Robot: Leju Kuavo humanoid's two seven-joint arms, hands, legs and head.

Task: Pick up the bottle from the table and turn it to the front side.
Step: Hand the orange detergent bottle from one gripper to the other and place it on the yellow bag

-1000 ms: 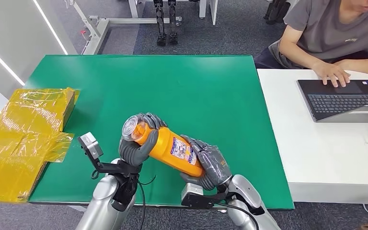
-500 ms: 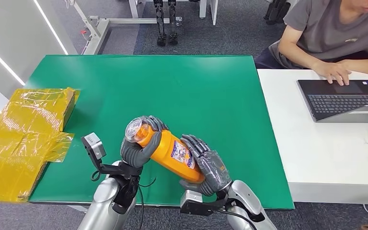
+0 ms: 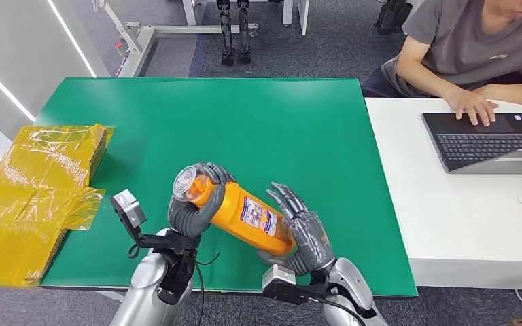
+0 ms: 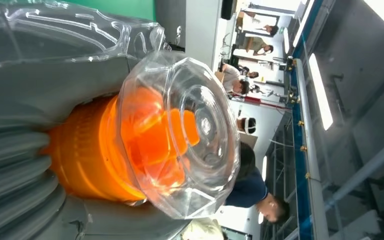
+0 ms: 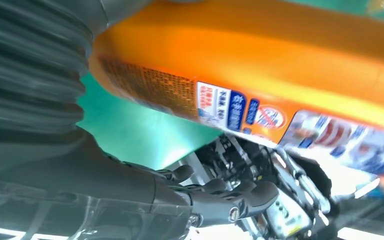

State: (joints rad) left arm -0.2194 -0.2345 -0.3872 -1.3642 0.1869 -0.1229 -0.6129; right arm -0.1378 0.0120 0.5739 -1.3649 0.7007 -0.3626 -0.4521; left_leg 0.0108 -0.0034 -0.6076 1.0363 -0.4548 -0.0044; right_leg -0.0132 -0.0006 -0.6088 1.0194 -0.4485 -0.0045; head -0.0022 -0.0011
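An orange bottle (image 3: 245,216) with a clear cap and a printed label lies tilted above the near edge of the green table (image 3: 258,115), cap end to the left. My left hand (image 3: 192,212) grips it just below the cap; the left wrist view has the clear cap (image 4: 200,125) over the orange neck (image 4: 90,155) close up. My right hand (image 3: 304,232) is at the bottle's base with its fingers spread and lifted off the label. In the right wrist view the labelled bottle (image 5: 260,70) passes above the outstretched fingers (image 5: 220,192), apart from them.
Yellow-wrapped boxes (image 3: 34,183) lie at the table's left edge. A white table (image 3: 448,217) adjoins on the right with a laptop (image 3: 489,142), where a seated person (image 3: 476,47) types. The far half of the green table is bare.
My right hand's fingers, wrapped over the bottle's lower end a second ago, have uncurled and spread. The left hand keeps its grip and the bottle has barely shifted.
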